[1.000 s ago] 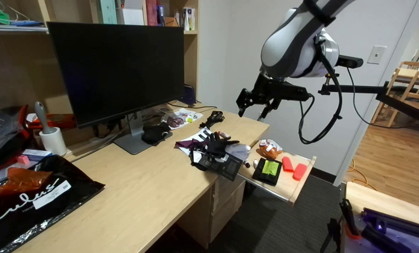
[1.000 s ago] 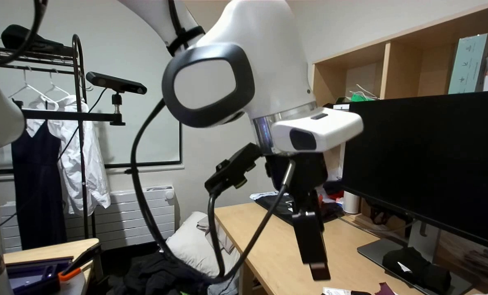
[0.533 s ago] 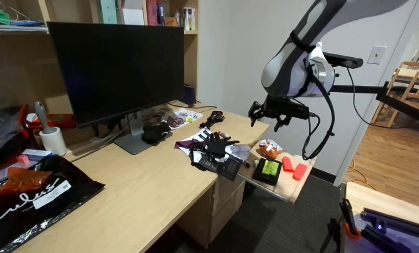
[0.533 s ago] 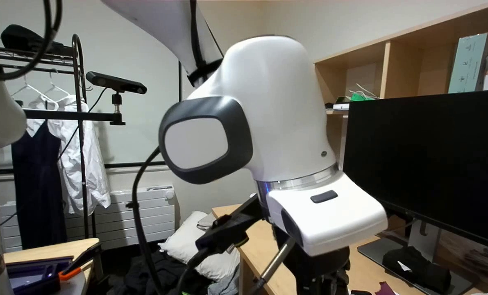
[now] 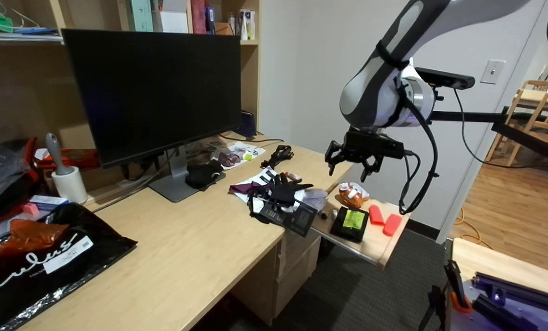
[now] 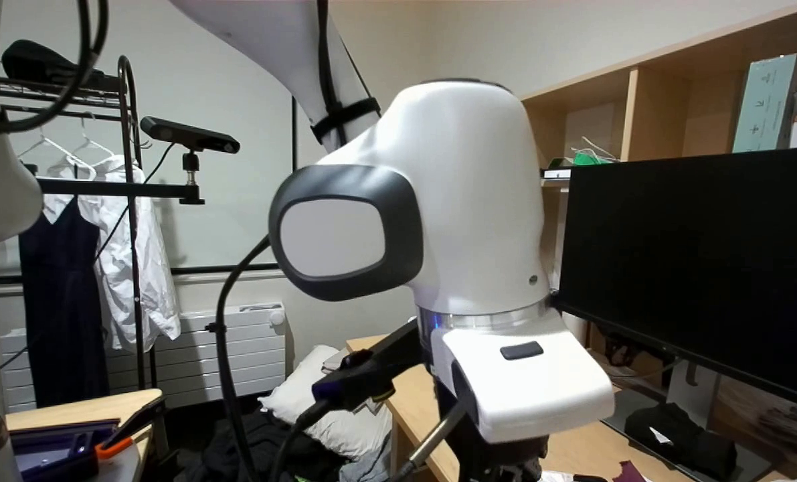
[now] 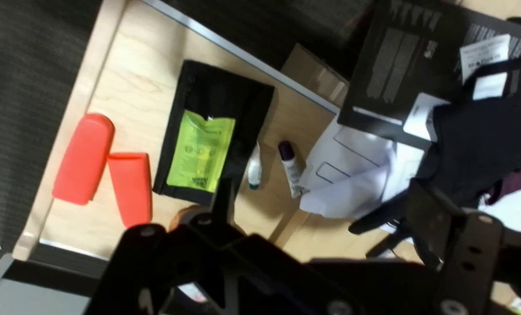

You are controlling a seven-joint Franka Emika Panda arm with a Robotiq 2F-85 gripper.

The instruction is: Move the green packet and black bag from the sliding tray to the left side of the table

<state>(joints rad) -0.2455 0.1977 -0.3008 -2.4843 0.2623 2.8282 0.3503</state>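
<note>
The green packet [image 5: 353,219] lies flat on top of the black bag [image 5: 347,235], on the sliding tray [image 5: 371,246] pulled out past the end of the table [image 5: 186,248]. In the wrist view the green packet [image 7: 201,151] covers the lower middle of the black bag [image 7: 230,92], and the bare wood of the sliding tray [image 7: 133,83] shows around them. My gripper [image 5: 347,174] is open and empty, above the tray and pointing down. In the wrist view the gripper [image 7: 322,186] has its fingers wide apart; one fingertip overlaps the bag's lower corner in the picture.
Two red pieces [image 7: 84,158], a snack item [image 5: 351,196] and small tubes [image 7: 291,171] share the tray. A pile of gloves, papers and a dark card [image 5: 288,216] lies at the table's near end. A monitor [image 5: 154,96] and large glossy bag [image 5: 57,266] are further along.
The arm has lowered and turned so that my gripper points down, shifting slightly right in an exterior view. The packet and the bag have not moved. Nothing has been taken hold of.
</note>
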